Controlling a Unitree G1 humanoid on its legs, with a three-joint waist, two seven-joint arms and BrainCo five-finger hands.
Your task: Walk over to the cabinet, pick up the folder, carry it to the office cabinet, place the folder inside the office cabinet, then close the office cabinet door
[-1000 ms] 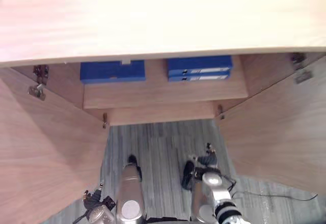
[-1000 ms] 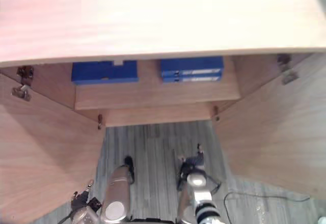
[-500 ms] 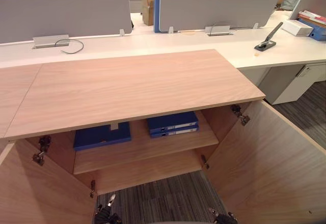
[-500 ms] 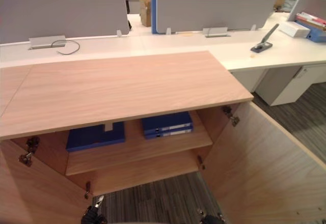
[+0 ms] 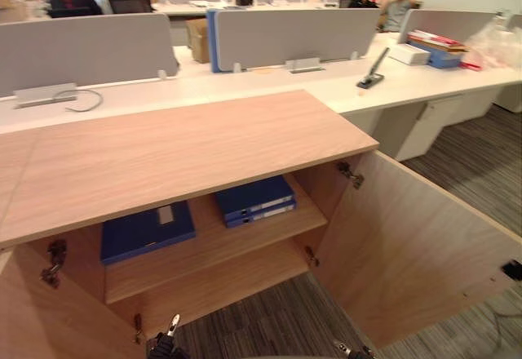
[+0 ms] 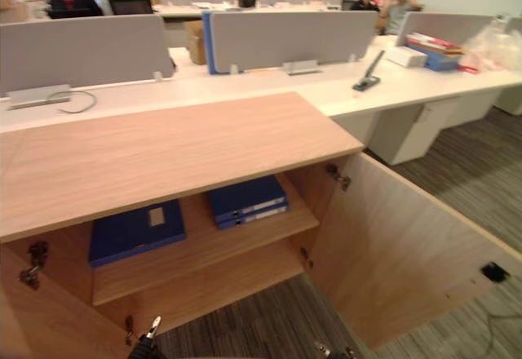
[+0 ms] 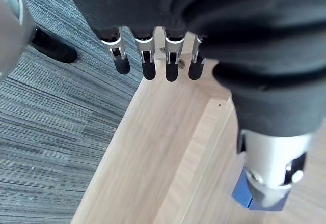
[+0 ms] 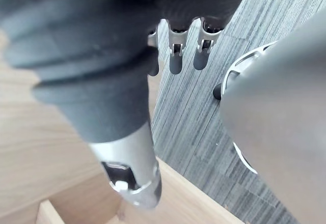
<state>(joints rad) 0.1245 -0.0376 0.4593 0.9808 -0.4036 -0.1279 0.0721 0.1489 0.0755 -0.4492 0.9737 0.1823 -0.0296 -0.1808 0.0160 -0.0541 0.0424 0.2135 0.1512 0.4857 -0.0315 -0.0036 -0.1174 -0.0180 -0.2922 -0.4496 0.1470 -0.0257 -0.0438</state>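
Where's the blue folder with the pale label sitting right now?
In both eye views, the blue folder lies flat on the left part of the shelf in the open cabinet, with a stack of blue folders to its right.

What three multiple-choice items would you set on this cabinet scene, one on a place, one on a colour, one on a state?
1. Where do the folders lie?
A) on the cabinet top
B) in a drawer
C) on the shelf inside

2. What colour are the folders?
A) blue
B) red
C) green

3. How does the right door stand?
A) shut
B) open
C) taken off

Answers:
1 C, they lie flat on the shelf under the top.
2 A, every cover is blue.
3 B, it stands wide out from the cabinet, so the inside shows.
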